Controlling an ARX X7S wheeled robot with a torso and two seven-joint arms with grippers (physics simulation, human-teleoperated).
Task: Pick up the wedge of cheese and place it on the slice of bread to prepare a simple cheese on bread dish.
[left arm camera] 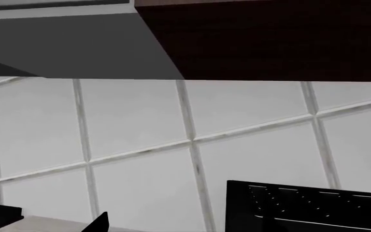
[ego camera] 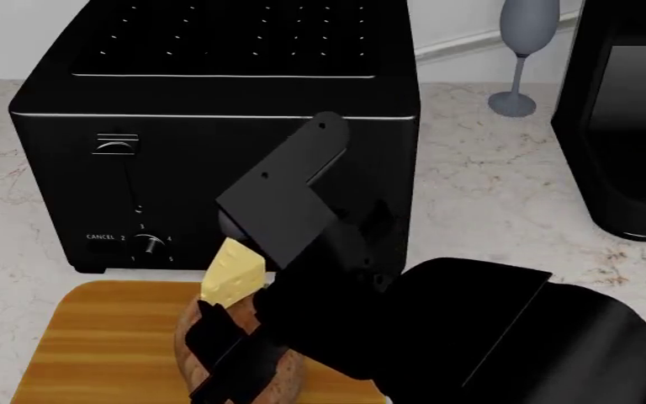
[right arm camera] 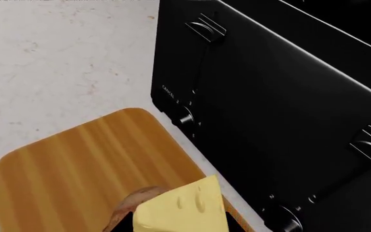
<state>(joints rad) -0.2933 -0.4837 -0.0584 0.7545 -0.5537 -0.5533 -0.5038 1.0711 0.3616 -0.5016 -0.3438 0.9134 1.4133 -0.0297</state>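
Holed yellow cheese wedge (ego camera: 233, 273) over mottled loaf (ego camera: 194, 349)

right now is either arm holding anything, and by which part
The right gripper seems to hold the cheese by its lower end, just above the bread; the jaws' tips show on either side of the cheese. The left gripper holds nothing visible.

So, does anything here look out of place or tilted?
Nothing looks spilled or damaged. The wedge of cheese sits tilted above the slice of bread on the cutting board, under the right gripper. The toaster and wine glass stand upright.
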